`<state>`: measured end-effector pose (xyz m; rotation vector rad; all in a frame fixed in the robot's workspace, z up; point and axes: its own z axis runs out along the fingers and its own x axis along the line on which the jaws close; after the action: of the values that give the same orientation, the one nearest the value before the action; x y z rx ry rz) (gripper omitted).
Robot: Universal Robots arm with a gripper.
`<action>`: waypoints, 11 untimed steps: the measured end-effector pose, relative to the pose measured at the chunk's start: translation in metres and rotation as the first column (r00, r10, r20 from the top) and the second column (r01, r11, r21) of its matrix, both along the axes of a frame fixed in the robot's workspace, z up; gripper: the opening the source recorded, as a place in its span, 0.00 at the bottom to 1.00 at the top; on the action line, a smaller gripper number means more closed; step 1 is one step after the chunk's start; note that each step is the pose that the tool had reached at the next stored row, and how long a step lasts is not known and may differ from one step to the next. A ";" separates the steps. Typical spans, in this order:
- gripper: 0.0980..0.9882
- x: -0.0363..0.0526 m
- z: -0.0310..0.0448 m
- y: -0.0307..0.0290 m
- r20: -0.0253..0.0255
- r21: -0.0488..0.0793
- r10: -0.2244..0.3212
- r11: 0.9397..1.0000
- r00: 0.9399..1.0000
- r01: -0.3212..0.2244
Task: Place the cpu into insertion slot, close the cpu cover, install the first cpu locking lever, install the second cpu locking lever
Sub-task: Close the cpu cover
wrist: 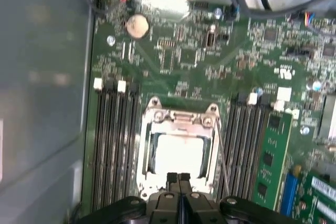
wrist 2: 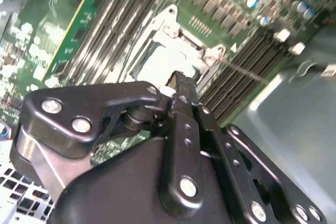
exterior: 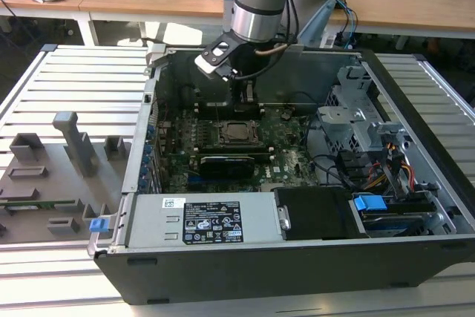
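Note:
The cpu (wrist: 178, 156) lies flat in the insertion slot (exterior: 239, 133), its bright silver top showing through the cut-out of the cpu cover (wrist: 178, 120), which is lowered over it. My gripper (wrist: 178, 178) hangs just above one edge of the cover with its black fingers (wrist 2: 181, 85) pressed together and nothing held between them. A thin metal locking lever (wrist: 222, 153) runs along one side of the socket at a slight angle; in the second wrist view the locking lever (wrist 2: 244, 70) sticks out from the socket corner. In the exterior view the gripper (exterior: 246, 102) is behind the socket, near the case's rear wall.
Rows of black memory slots (wrist: 113, 145) flank the socket, with a green memory stick (wrist: 269, 161) on one side. The grey case wall (wrist: 42, 103) is close by. A black card (exterior: 226, 163), the power supply (exterior: 200, 220) and cables (exterior: 371, 176) fill the case.

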<state>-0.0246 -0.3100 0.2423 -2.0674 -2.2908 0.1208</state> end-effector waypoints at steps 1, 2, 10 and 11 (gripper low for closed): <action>0.01 0.0015 0.0000 -0.0001 -0.001 0.000 0.000 1.000 1.000 0.000; 0.01 0.0026 0.0000 -0.0006 -0.002 -0.001 0.000 1.000 1.000 0.000; 0.01 0.0088 0.0035 -0.0108 -0.009 0.000 0.000 1.000 1.000 0.000; 0.01 0.0088 0.0062 -0.0108 -0.009 0.000 0.000 1.000 1.000 0.000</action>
<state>-0.0158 -0.3208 0.2485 -2.0632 -2.2859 0.1300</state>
